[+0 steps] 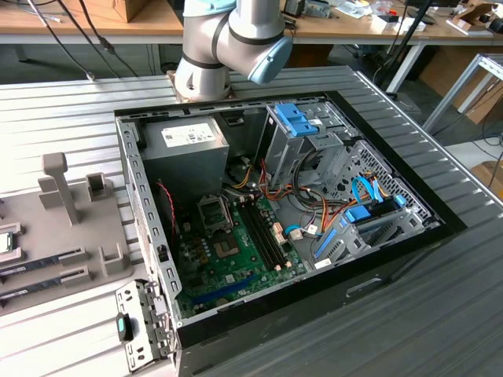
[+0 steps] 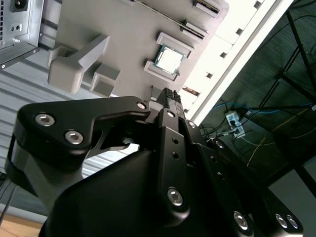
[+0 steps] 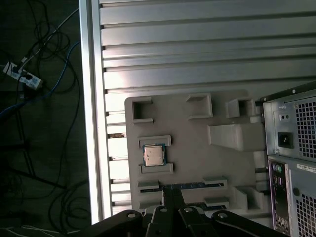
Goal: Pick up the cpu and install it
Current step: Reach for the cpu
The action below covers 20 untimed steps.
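Observation:
The cpu [image 3: 153, 155] is a small square chip with a silver top and a thin green rim. It lies flat between two low brackets on the grey fixture tray [image 3: 197, 163], and in the second wrist view the cpu [image 2: 168, 59] sits beyond the fingertips. My gripper [image 3: 171, 191] hangs well above the tray, a little to one side of the chip, touching nothing. Its black fingers [image 2: 170, 98] are pressed together with nothing between them. In the exterior view the cpu [image 1: 4, 243] peeks in at the left edge. The metal-framed socket [image 1: 214, 210] sits on the green motherboard inside the open case.
The open computer case [image 1: 393, 259] fills the middle of the ribbed metal table [image 1: 71, 110]. A grey power-supply box [image 1: 185, 145] and blue drive brackets [image 1: 295, 118] stand inside it. Memory sticks [image 1: 43, 259] lie in tray slots. Upright tray posts [image 1: 61, 184] rise near the chip.

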Available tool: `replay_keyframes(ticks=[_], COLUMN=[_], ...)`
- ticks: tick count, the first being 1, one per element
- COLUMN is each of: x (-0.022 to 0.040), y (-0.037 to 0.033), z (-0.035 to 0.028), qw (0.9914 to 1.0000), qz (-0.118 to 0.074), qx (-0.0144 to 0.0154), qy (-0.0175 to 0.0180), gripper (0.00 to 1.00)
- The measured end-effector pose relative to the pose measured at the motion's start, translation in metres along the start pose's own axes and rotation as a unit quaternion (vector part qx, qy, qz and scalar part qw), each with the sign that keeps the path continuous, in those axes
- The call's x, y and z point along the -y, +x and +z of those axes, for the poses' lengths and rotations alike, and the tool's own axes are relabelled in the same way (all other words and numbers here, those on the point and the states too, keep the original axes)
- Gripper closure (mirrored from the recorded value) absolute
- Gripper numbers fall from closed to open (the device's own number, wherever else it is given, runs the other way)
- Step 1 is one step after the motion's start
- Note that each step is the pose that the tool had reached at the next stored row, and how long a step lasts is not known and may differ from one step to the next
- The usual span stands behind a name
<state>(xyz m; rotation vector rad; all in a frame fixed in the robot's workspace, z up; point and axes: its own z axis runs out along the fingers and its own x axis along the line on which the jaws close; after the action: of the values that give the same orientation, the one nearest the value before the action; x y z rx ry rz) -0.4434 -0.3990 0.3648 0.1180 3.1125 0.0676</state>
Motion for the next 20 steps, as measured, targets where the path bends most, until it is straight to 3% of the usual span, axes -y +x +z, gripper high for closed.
replay_keyframes(ticks=[20], x=[0.0002], y=[0.0001], z=[0.0045], qw=[1.00000], qz=[0.000], qx=[0.0000], qy=[0.0000], gripper=[0.89])
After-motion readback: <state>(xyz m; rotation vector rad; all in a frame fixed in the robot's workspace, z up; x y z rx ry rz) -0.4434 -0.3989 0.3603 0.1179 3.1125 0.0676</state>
